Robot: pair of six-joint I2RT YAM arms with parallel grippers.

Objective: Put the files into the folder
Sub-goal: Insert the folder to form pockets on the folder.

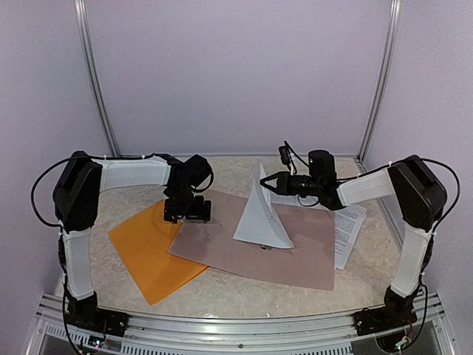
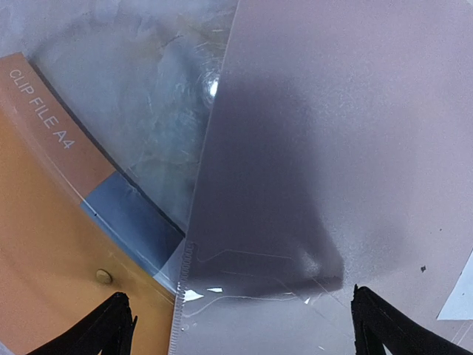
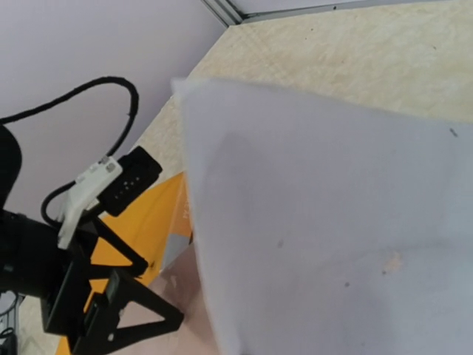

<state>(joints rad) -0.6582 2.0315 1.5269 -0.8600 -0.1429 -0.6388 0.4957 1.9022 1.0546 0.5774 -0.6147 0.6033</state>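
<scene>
The orange folder (image 1: pixel 151 255) lies flat at the left of the table; it also shows in the left wrist view (image 2: pixel 44 251) and the right wrist view (image 3: pixel 159 214). A white paper sheet (image 1: pixel 260 218) is lifted by its top corner, its lower edge resting on a grey-brown board (image 1: pixel 251 248). My right gripper (image 1: pixel 269 183) is shut on that corner. The sheet (image 3: pixel 332 222) covers much of the right wrist view and hides the fingers. My left gripper (image 1: pixel 186 212) is open and empty, low over the board's left edge (image 2: pixel 310 148), next to the folder.
More printed white sheets (image 1: pixel 352 225) lie partly under the board's right end. The board overlaps the folder's right corner. Grey walls close in the back and sides. The left gripper (image 3: pixel 111 310) shows at the lower left of the right wrist view.
</scene>
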